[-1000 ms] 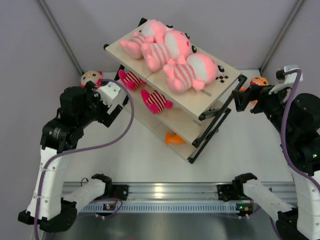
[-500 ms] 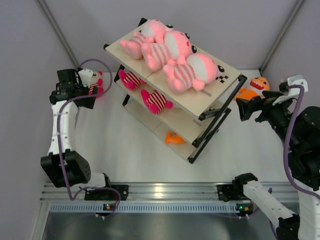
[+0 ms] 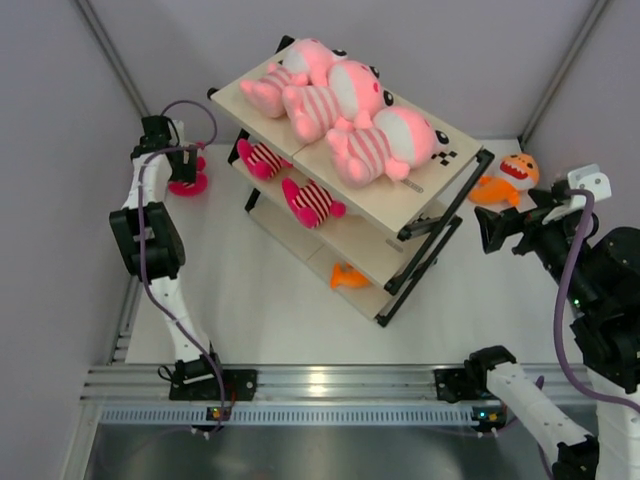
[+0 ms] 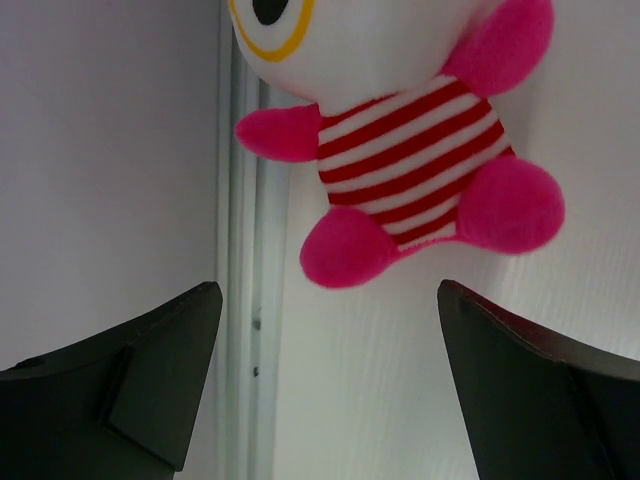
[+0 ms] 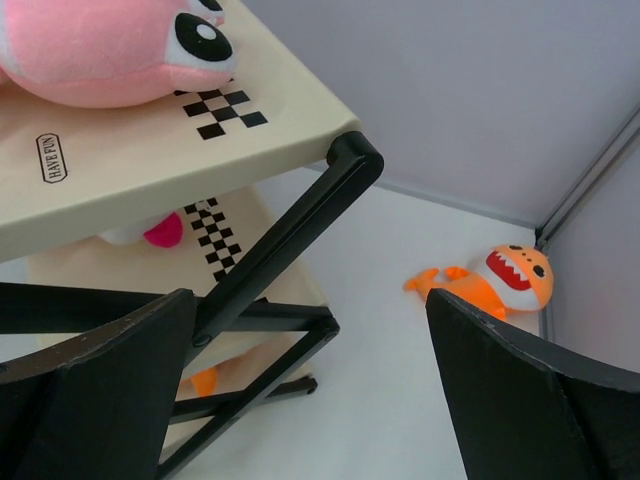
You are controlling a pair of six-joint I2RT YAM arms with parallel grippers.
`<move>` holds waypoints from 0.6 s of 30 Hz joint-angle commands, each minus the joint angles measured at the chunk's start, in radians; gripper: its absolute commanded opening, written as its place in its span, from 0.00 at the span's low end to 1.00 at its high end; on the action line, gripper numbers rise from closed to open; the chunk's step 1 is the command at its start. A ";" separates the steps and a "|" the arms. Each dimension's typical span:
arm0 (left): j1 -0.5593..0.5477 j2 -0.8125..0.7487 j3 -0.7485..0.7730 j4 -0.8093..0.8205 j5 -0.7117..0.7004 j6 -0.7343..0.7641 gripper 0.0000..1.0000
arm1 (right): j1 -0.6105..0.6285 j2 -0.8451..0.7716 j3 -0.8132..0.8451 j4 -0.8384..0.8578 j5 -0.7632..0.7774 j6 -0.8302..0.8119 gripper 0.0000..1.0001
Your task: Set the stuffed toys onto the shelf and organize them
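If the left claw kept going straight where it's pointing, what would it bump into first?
Most likely the small hot-pink striped toy. It lies straight ahead of the open left gripper, in line with the gap between its jaws. Nothing shows in between, though depth is unclear.

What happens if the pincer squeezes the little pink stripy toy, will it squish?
Probably: the toy looks plush and puffy, so it should squash and flop, not stay stiff. It is likely light for its size. Its fuzzy fabric should grip well, and lying flat it seems unlikely to roll.
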 commanded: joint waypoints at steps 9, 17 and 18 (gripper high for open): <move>-0.002 0.175 0.146 0.048 0.002 -0.299 0.93 | -0.007 0.022 -0.006 0.105 -0.003 0.014 0.99; 0.001 0.233 0.135 0.048 0.011 -0.335 0.88 | -0.006 0.042 -0.015 0.144 -0.015 0.037 0.99; 0.003 0.253 0.146 0.048 0.014 -0.327 0.84 | -0.006 0.043 -0.012 0.142 -0.019 0.035 0.99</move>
